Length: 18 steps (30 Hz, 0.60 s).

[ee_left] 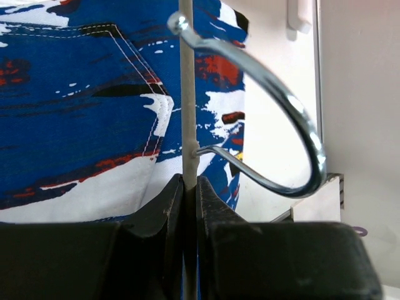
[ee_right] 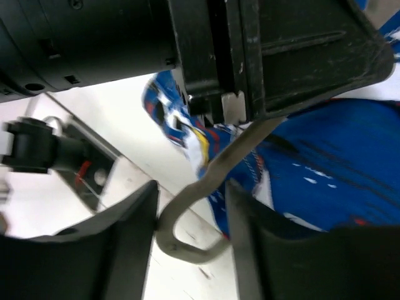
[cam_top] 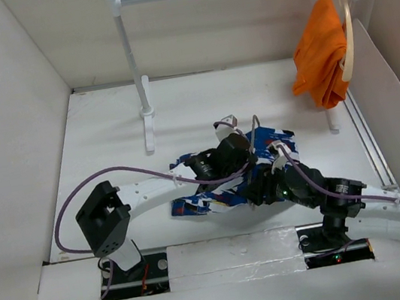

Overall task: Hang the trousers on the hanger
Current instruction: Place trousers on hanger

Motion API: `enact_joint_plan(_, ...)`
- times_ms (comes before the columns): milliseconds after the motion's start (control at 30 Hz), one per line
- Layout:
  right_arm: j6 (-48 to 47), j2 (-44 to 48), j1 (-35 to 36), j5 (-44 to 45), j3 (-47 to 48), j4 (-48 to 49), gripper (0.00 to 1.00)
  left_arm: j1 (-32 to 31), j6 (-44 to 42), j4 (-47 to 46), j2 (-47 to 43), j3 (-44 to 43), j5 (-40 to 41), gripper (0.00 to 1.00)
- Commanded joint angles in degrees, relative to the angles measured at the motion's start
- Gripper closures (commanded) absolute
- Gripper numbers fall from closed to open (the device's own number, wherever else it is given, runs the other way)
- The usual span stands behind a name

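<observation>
Trousers (cam_top: 197, 204) lie crumpled mid-table, already over the hanger's lower bar, with its upper bar held just above them. On the left, the left gripper (ee_left: 189, 187) is clamped tight on the hanger's thin stem below the hook. To the right, the right gripper (ee_right: 192, 187) has its jaws partway apart around the hanger's bent end; whether they press on it I cannot tell. This looks like a re-grip of the hanger. Next, I'd judge, the hanger must be lifted with the trousers on it.
</observation>
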<state>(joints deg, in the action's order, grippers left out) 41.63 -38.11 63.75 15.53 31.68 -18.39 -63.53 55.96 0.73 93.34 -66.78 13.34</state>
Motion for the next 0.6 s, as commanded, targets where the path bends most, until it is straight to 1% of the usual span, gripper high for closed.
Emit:
enact_joint_plan(0,1.79,1.37,-0.2,3.89,-3.62,9.65,0.5,-0.11,1.51,-3.28,-6.15,0.25,-0.16,1.0)
enact_joint_plan(67,2.32,1.98,-0.98,2.76,-6.01,13.71,0.51,-0.11,1.69,-3.02,-7.11,0.6,-0.68,1.0)
enact_joint_plan(100,2.75,1.9,-1.95,1.97,-8.02,17.82,0.51,-0.11,1.69,-2.93,-7.29,0.69,-0.86,1.0)
enact_joint_plan(133,2.93,1.9,-2.48,0.22,-8.91,20.39,0.52,-0.11,1.78,-2.49,-7.56,0.6,-1.12,1.0)
enact_joint_plan(167,2.93,1.81,-2.49,-0.58,-9.61,22.42,0.56,-0.11,1.78,-2.14,-7.91,0.52,-1.3,1.0)
enact_joint_plan(200,3.02,1.81,-3.97,-1.46,-10.14,26.18,0.66,-0.11,1.69,-1.7,-8.0,0.34,-1.48,1.0)
enact_joint_plan(267,2.93,1.81,-5.2,-4.27,-11.46,29.8,0.74,-0.11,1.6,-0.91,-8.35,-0.27,-1.74,1.0)
enact_joint_plan(300,3.37,1.72,-5.82,-5.06,-11.47,31.99,0.83,-0.11,1.26,-0.82,-8.52,-0.71,-1.92,1.0)
enact_joint_plan(367,3.99,1.55,-7.05,-8.14,-10.68,33.68,0.9,-0.11,0.55,1.37,-9.05,-2.9,-1.31,1.0)
enact_joint_plan(400,4.34,1.02,-7.06,-9.1,-10.07,34.56,0.95,-0.11,-0.41,2.33,-9.05,-3.61,-1.22,1.0)
enact_joint_plan(500,4.87,-0.38,-7.06,-12.71,-5.33,33.6,1.0,-0.11,-2.61,4.27,-9.4,-7.73,0.19,1.0)
enact_joint_plan(567,5.22,-1.53,-7.06,-15.07,-0.78,31.68,1.0,0.51,-5.07,5.42,-9.4,-10.54,0.28,1.0)
